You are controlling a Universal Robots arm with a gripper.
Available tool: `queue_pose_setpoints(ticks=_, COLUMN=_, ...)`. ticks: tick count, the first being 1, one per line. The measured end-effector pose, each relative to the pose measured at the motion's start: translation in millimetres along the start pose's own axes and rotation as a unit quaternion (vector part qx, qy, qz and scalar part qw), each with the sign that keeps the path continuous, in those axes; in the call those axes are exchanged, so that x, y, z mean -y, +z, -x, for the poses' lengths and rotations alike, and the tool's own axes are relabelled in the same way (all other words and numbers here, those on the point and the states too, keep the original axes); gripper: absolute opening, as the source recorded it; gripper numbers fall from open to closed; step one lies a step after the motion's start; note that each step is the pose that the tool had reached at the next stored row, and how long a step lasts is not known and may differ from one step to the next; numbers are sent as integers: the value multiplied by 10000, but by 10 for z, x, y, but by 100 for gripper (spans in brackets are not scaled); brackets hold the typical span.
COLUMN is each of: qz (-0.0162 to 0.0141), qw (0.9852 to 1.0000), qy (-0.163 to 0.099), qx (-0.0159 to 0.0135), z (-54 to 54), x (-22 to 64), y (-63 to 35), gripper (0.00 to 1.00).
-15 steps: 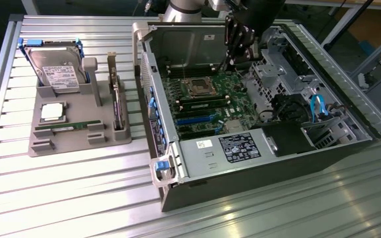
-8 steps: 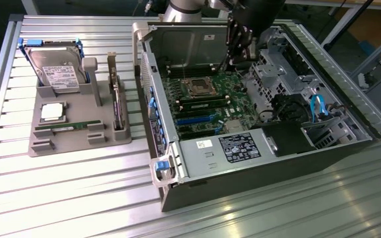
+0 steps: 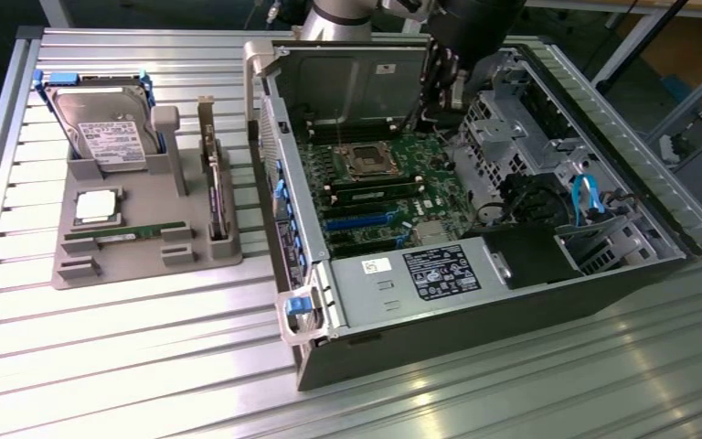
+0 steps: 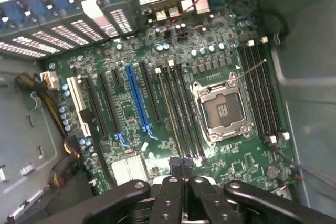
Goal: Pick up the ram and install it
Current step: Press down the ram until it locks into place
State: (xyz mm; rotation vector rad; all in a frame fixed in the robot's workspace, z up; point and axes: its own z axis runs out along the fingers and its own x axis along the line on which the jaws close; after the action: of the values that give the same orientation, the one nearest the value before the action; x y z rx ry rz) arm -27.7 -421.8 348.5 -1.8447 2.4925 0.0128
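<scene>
The ram (image 3: 125, 234) is a thin green stick lying flat in the grey holder tray (image 3: 77, 270) on the exterior view's left, well away from the arm. My arm (image 3: 473, 27) hangs over the far end of the open computer case (image 3: 485, 338). In the wrist view my gripper (image 4: 184, 163) is shut with nothing between its black fingers (image 4: 170, 192). It hovers above the motherboard (image 4: 131, 114), near the ends of the long memory slots (image 4: 181, 108) beside the empty processor socket (image 4: 223, 111).
The tray also carries a hard drive (image 3: 107, 128), a square silver processor (image 3: 95, 206) and an upright dark expansion card (image 3: 215, 197). A green strip (image 3: 376, 193) lies along the slots beside the socket. Case walls, drive cage (image 3: 497, 128) and cables (image 3: 585, 197) surround the board.
</scene>
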Motion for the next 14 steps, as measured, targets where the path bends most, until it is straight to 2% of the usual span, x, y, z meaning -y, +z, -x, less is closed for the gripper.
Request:
queue_pose_setpoints(ticks=4, qz=-15, qw=9992, qy=393, qx=-7, z=-1, x=0, y=10, gripper=10)
queue_pose_setpoints(ticks=6, qz=-27, qw=9975, qy=705, qx=-13, z=-1, x=0, y=18, gripper=10)
queue_pose_setpoints(ticks=7, qz=-34, qw=9960, qy=893, qx=-16, z=-1, x=0, y=22, gripper=10)
queue_pose_setpoints(ticks=8, qz=-42, qw=9939, qy=1105, qx=-20, z=-1, x=0, y=27, gripper=10)
queue_pose_setpoints(ticks=10, qz=-50, qw=9913, qy=1317, qx=-23, z=-1, x=-1, y=32, gripper=10)
queue_pose_setpoints(ticks=11, qz=-57, qw=9885, qy=1508, qx=-27, z=-2, x=-1, y=37, gripper=10)
queue_pose_setpoints(ticks=14, qz=-67, qw=9839, qy=1786, qx=-32, z=-2, x=-1, y=44, gripper=10)
